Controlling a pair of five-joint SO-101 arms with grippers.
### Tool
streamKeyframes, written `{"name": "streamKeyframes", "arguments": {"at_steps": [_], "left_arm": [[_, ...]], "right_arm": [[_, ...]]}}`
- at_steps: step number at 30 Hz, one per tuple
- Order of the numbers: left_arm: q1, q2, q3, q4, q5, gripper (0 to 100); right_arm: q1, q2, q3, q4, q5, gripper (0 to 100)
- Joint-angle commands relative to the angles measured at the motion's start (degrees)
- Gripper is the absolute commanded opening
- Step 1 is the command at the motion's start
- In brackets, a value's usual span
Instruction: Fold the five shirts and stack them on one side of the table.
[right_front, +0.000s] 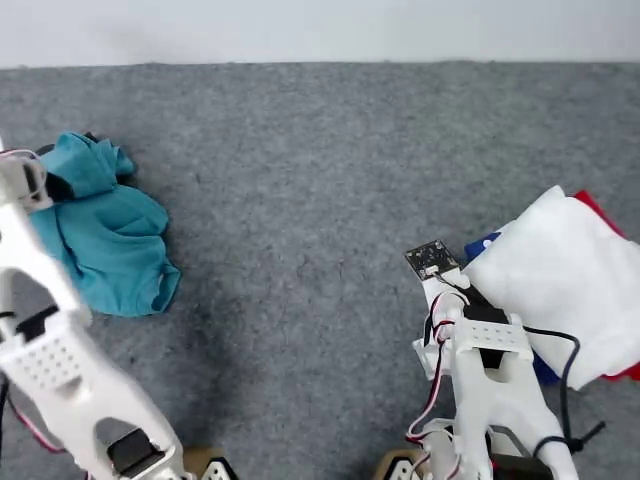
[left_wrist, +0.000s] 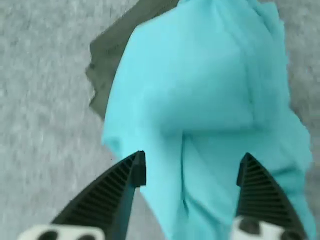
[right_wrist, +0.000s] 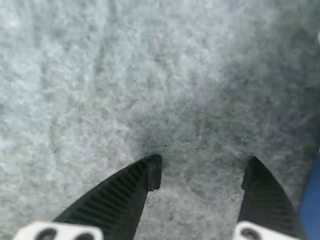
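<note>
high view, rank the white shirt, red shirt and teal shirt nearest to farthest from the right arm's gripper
From the right gripper:
1. white shirt, just beside it on the right side.
2. red shirt, under the white one, out at the right edge.
3. teal shirt, far over on the left side.

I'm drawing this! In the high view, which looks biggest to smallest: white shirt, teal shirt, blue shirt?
1. white shirt, cut off at the picture's edge.
2. teal shirt, nearly as big, so it's close.
3. blue shirt, only slivers showing from under the white one.
</note>
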Motion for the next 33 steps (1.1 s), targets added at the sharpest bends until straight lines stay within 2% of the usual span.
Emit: {"name": "streamKeyframes", "arguments": {"at_steps": [1, 4, 8, 10, 13, 14, 15, 22, 27, 33], "left_arm": [[0.4, 9.8, -13.6, -0.4, 0.4, 29], [0.6, 18.1, -21.6, 1.3, 0.4, 29], [1.1, 25.4, -33.2, 7.7, 0.4, 27], [1.2, 27.9, -38.6, 9.9, 0.4, 22], [1.2, 30.7, -45.1, 10.6, 0.4, 7], [1.2, 31.1, -46.4, 10.6, 0.4, 2], [1.2, 31.2, -46.4, 10.6, 0.4, 1], [4.0, 22.5, -46.1, 11.7, 0.4, 1], [13.6, 8.8, -45.8, 11.7, 0.4, 1], [31.6, -5.6, -35.4, 11.7, 0.2, 1]], "right_arm": [[-2.9, 1.4, 1.4, 0.9, 0.5, 30.3], [-2.9, 1.4, 1.4, 0.9, 0.5, 30.3], [-2.9, 1.4, 1.4, 0.9, 0.5, 30.3], [-2.9, 1.4, 1.4, 0.9, 0.5, 30.3], [-3.0, 1.4, 1.4, 0.9, 0.5, 30.3], [-3.0, 1.4, 1.4, 0.9, 0.5, 30.3], [-3.0, 1.4, 1.4, 0.9, 0.5, 30.3], [-3.0, 1.4, 1.4, 0.9, 0.5, 30.3], [-3.0, 1.4, 1.4, 0.9, 0.4, 30.3], [-3.0, 1.4, 1.4, 1.0, 0.4, 30.3]]}}
